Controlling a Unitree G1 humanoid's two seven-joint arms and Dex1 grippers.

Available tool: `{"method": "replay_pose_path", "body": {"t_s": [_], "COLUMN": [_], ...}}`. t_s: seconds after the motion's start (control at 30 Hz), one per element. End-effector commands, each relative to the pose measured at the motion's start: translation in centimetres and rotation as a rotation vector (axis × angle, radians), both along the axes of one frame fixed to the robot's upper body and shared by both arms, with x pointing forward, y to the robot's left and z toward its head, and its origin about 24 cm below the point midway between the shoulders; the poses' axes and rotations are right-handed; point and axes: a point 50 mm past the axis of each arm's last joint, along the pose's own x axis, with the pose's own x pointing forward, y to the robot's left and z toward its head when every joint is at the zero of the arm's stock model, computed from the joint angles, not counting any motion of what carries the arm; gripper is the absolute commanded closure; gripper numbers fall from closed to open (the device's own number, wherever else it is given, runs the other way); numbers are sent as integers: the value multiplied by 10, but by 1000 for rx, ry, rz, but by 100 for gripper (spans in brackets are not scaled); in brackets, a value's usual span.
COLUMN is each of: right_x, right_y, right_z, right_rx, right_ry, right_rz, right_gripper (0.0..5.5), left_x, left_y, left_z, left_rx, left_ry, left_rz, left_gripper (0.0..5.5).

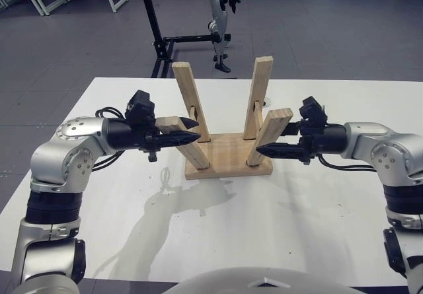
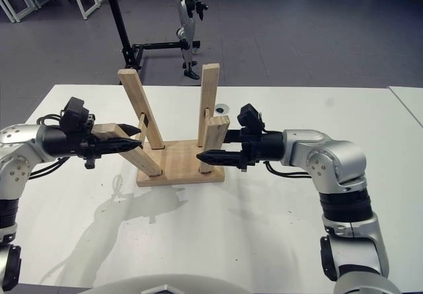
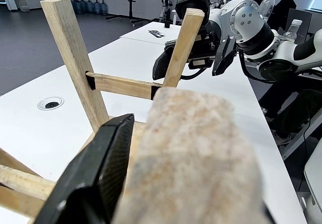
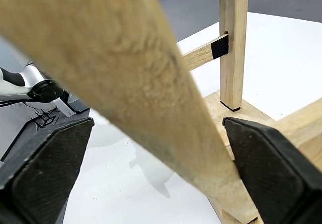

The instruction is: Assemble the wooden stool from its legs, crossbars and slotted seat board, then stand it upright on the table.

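The stool lies upside down on the white tabletop, its seat board flat and four legs pointing up, between the two pincers. The left pincer is clamped on the top end of the near left leg; one black finger presses against the wood, and a crossbar joins the two legs beyond its tips. The right pincer straddles the near right leg with its jaws apart: one pad stands clear of the wood, the other sits just beside it. The far legs rise behind both pincers, splayed outward. The seat board lies below and just ahead of each pincer's tips.
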Motion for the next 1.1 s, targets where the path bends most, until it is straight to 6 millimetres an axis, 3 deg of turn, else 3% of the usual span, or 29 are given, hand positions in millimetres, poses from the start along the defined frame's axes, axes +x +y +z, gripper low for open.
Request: {"method": "replay_pose_path", "body": {"t_s": [0.03, 0.3, 0.37, 0.47, 0.57, 0.73, 0.83, 0.93, 1.1], "right_x": [-1, -9, -13, -24, -22, -5, -4, 1, 15], "right_y": [7, 10, 10, 5, -10, -23, -19, -15, -26], "right_z": [6, 5, 2, 6, 17, 6, 0, -7, -9], "right_rx": [-3, 36, 66, 167, 292, 319, 265, 231, 235], "right_ry": [-43, 33, 133, 376, 585, 737, 758, 766, 734], "right_rz": [31, 59, 71, 149, 254, 123, 102, 55, -59], "right_gripper": [154, 314, 336, 339, 339, 339, 272, 222, 106], "left_x": [1, -3, -5, -11, -16, -3, 15, 18, 25], "left_y": [-3, -5, -6, -7, -3, -2, -6, -9, 7], "left_z": [-2, -4, -4, -4, -3, 3, -4, -16, -43], "left_rx": [2, -48, -73, -116, -161, -264, -272, -267, -256], "left_ry": [-1, 103, 140, 251, 370, 499, 535, 568, 633], "left_rz": [-2, -34, -41, -87, -136, -162, -108, -87, 59], "left_gripper": [381, 381, 381, 381, 381, 381, 320, 278, 179]}}
